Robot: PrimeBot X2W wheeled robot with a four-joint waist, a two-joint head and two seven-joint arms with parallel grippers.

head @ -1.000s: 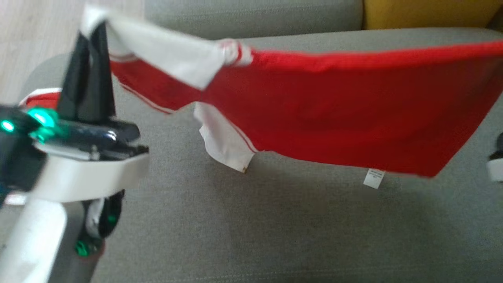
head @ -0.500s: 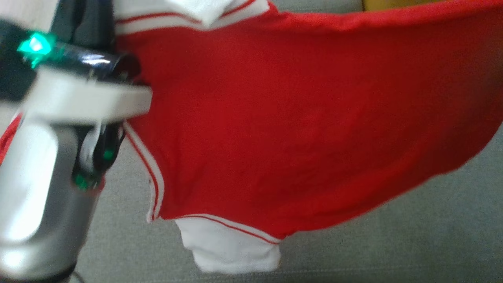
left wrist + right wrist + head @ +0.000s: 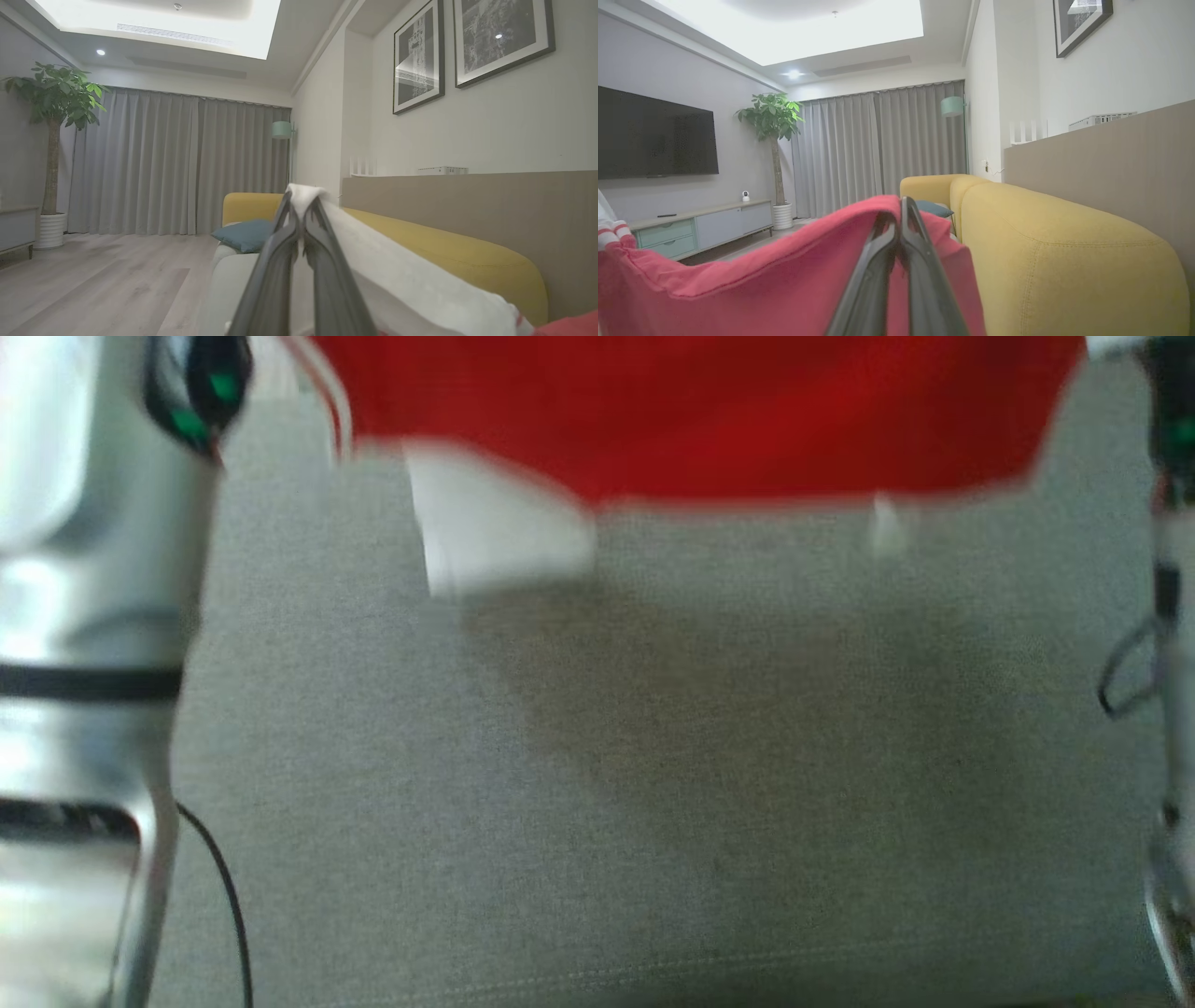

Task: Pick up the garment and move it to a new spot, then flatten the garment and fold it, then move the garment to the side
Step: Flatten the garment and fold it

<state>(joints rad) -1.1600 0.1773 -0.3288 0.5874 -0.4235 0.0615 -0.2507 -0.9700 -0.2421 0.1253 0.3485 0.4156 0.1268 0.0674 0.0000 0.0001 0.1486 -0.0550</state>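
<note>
1. Two grippers share one garment [image 3: 709, 420] between them: a red shirt with white trim, stretched out above the grey seat cushion [image 3: 653, 756] and throwing a broad shadow on it.
2. The left gripper [image 3: 302, 205] has its dark fingers pressed together on a white edge of the garment [image 3: 397, 275]. A tuft of cloth pokes out past the tips, and the rest trails away to the right of that wrist view.
3. The right gripper [image 3: 896, 212] pinches a red edge of the garment [image 3: 738, 289], which sags off to the left of its own view.
4. The head view is blurred. The red hem runs along its top, with a white sleeve [image 3: 504, 532] and a small white label [image 3: 885, 523] dangling under it.
5. The pale left forearm [image 3: 84, 616] rises along the left edge, and the right arm [image 3: 1167, 569] shows at the right edge.
6. Behind the cloth stands the yellow sofa back [image 3: 1064, 256], with a blue cushion [image 3: 247, 233] on the seat and grey curtains [image 3: 177, 163] beyond.
</note>
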